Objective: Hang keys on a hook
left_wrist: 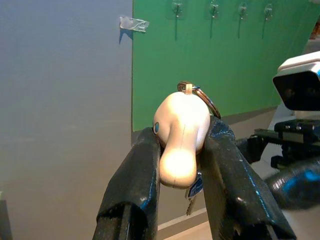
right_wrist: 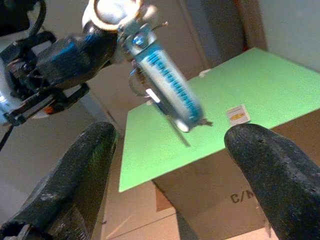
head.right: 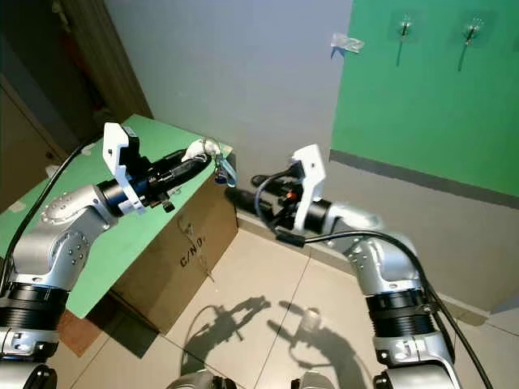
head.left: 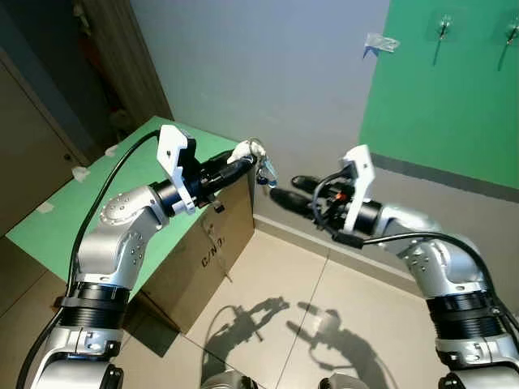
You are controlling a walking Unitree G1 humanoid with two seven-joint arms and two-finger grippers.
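While the left end effector (head.left: 258,154) clamps the cream fob of the keys (head.left: 265,170) above the green table's (head.left: 89,203) far corner, the right end effector (head.left: 280,194) waits wide open just right of them. Hooks (head.left: 443,27) hang far right, so carry the ring level, loop facing outward.

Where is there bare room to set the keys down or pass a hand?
The green board on the cardboard box is bare between its few white scraps. The tiled floor below is open. It is crowded between the left hand, shut on the cream fob keys, and the open right hand.
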